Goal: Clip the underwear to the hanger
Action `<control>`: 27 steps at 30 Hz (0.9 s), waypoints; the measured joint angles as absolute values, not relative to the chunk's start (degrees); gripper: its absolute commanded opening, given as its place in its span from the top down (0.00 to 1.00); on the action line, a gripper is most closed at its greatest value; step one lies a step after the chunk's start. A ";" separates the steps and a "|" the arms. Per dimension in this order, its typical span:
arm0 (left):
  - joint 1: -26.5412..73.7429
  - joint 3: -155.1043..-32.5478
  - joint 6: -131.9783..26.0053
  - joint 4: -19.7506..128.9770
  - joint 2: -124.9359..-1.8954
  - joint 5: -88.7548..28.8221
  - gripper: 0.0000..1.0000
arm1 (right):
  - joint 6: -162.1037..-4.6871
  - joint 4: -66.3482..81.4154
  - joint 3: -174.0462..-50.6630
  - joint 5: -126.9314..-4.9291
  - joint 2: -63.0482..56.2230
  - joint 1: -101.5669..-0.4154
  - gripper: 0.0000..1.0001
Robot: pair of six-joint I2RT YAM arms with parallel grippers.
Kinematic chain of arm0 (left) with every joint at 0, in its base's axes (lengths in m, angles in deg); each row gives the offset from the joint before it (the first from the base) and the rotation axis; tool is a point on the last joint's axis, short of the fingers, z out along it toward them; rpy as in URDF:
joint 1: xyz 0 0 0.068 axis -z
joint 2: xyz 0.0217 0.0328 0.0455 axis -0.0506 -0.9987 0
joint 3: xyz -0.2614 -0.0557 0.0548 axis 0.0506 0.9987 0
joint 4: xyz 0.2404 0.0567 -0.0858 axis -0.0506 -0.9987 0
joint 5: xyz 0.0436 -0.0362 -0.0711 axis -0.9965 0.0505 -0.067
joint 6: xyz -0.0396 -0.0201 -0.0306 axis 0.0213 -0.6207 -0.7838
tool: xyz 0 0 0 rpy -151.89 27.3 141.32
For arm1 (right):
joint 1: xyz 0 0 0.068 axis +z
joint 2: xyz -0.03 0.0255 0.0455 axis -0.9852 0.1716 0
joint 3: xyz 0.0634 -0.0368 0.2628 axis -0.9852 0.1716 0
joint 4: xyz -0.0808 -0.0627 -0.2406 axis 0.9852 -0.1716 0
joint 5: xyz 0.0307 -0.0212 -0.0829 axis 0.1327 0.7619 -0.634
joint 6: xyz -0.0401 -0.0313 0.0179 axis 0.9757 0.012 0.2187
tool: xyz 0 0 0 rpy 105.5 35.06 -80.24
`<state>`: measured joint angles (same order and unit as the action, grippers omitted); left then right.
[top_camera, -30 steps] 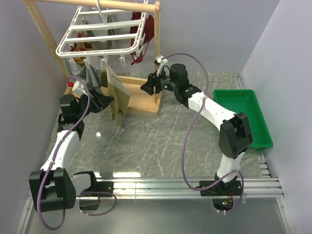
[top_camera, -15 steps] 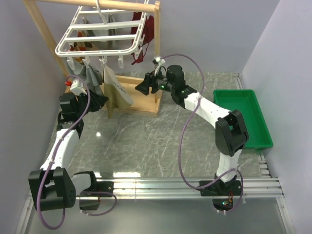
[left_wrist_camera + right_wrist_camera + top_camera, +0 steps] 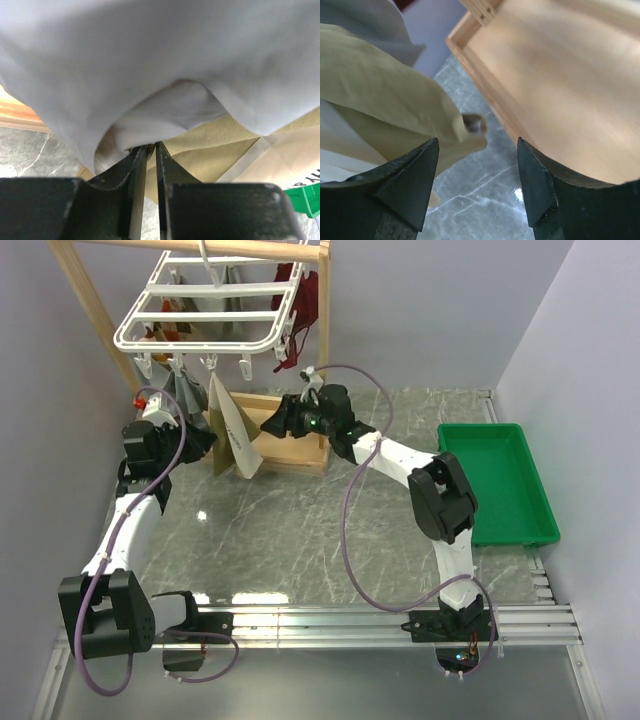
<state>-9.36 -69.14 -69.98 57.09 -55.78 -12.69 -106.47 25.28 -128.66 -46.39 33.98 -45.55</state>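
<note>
The tan underwear [image 3: 233, 430] hangs as a pointed flap under the front clips of the white hanger [image 3: 200, 325]; its top corner reaches up to a clip, and I cannot tell if it is clipped. My left gripper [image 3: 197, 439] is shut on the underwear's left edge. In the left wrist view the jaws are almost closed on cloth [image 3: 150, 146], with tan underwear [image 3: 225, 150] under a grey garment [image 3: 150, 55]. My right gripper [image 3: 271, 424] is open just right of the underwear. In the right wrist view it [image 3: 477, 167] is empty, with the underwear's corner [image 3: 385, 100] ahead of it on the left.
The wooden frame stand [image 3: 300, 445] holds the hanger; its base board [image 3: 560, 85] lies right beside my right gripper. A grey garment [image 3: 183, 395] and a dark red garment [image 3: 303, 300] hang from the hanger. A green tray [image 3: 500, 480] sits at the right.
My right gripper has moved left, up to the underwear's right edge. My left gripper has moved a little to the left, with the underwear still under the hanger's clips.
</note>
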 measured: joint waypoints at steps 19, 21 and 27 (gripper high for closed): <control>-9.36 -70.56 -69.79 56.13 -57.20 -12.58 0.82 | -109.70 30.91 -120.88 -34.98 33.17 -39.28 0.33; -9.36 -70.56 -69.77 56.08 -57.18 -12.53 0.82 | -111.63 33.12 -120.16 -32.99 33.17 -39.13 0.32; -9.36 -70.56 -69.72 56.10 -57.09 -12.38 0.82 | -122.56 42.28 -119.59 -28.43 33.59 -40.44 0.64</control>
